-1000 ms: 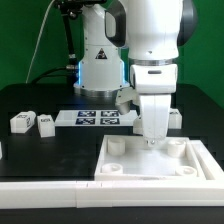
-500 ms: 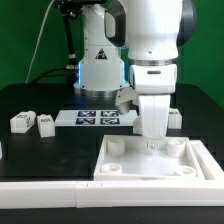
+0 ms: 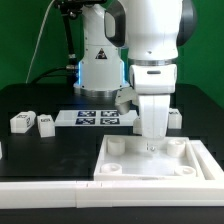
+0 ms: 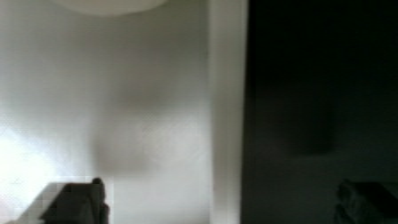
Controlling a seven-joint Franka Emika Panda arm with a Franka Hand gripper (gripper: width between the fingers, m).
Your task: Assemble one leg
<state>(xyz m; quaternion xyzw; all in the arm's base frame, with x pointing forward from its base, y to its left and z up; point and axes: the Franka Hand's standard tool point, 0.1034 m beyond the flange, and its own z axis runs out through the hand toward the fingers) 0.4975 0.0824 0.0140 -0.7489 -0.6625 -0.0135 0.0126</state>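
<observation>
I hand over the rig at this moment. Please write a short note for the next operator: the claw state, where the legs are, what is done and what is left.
Claw: open and empty, going by the wrist view. It hangs low over the far edge of the white tray-like top.
Legs: first leg and second leg lie side by side on the black table at the exterior view's left, apart from the top. The marker board lies to their right.
Done: no leg is seen in any corner hole.
Left: grasp one leg, bring it to a corner hole and fit it.
</observation>
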